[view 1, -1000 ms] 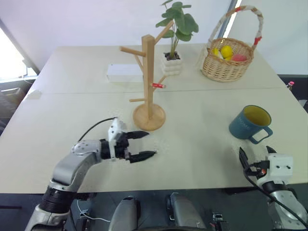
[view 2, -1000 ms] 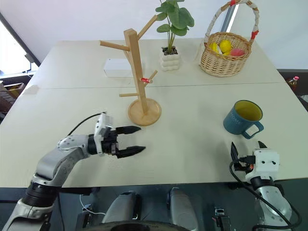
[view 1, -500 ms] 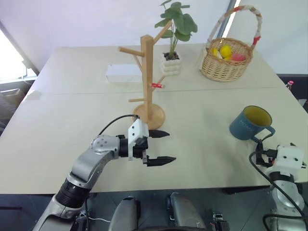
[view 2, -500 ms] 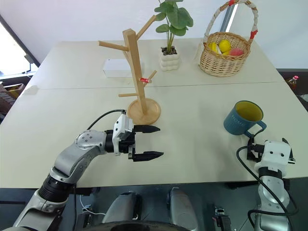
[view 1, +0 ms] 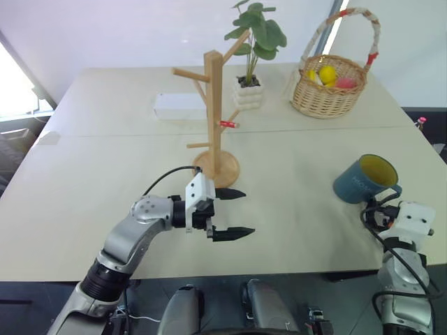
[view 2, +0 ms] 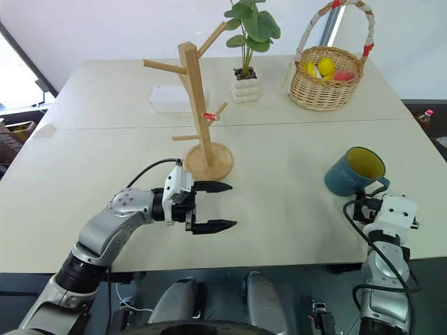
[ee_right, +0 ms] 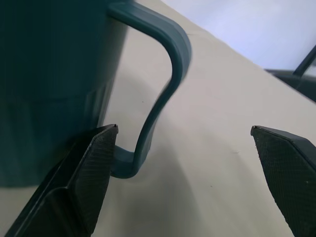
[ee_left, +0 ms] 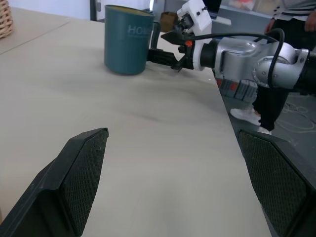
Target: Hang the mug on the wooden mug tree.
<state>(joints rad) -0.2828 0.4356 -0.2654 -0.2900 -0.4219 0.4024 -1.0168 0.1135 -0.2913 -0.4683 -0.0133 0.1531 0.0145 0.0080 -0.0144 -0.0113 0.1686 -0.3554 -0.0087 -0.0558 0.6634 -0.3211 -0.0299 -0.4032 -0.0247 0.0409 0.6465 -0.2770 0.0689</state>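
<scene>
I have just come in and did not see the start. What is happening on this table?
A two-armed robot is working on hanging a mug on a wooden mug tree. The mug stands upright on the table at the robot's right. The right gripper is at its handle with fingers open on either side of the loop, not closed. The left gripper hovers open over the table in front of the tree's base, holding nothing. The tree's pegs are bare.
</scene>
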